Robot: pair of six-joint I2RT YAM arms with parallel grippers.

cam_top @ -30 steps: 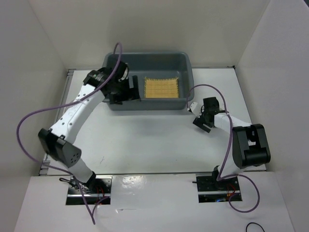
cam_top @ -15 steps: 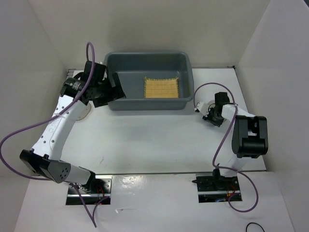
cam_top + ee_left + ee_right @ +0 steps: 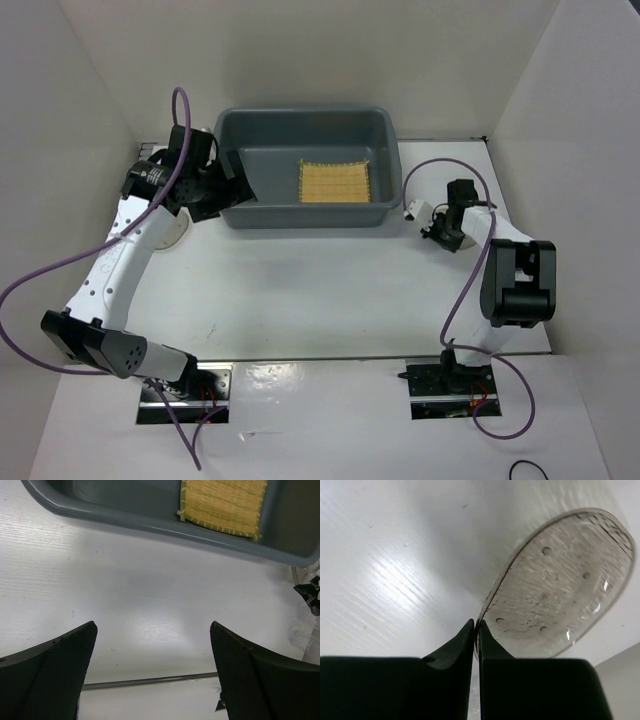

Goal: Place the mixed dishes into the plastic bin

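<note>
The grey plastic bin (image 3: 300, 218) stands at the back of the table with the yellow woven mat (image 3: 335, 182) lying flat inside it. My left gripper (image 3: 232, 188) hangs open by the bin's left near corner, nothing between its fingers. In the left wrist view the left gripper (image 3: 152, 627) looks across bare table at the bin's rim (image 3: 125, 522) and the mat (image 3: 222, 502). Right of the bin, my right gripper (image 3: 432, 228) is shut on the rim of a translucent round plate (image 3: 565, 590). The right gripper (image 3: 476, 624) pinches the plate's edge, and the plate is tilted.
A pale round dish (image 3: 176, 230) shows partly under the left arm at the table's left edge. Clear glassware (image 3: 306, 635) sits at the right edge of the left wrist view. White walls enclose the table on three sides.
The left arm has swung out of the bin to its left side, still open. The right gripper has closed on the plate's rim.
</note>
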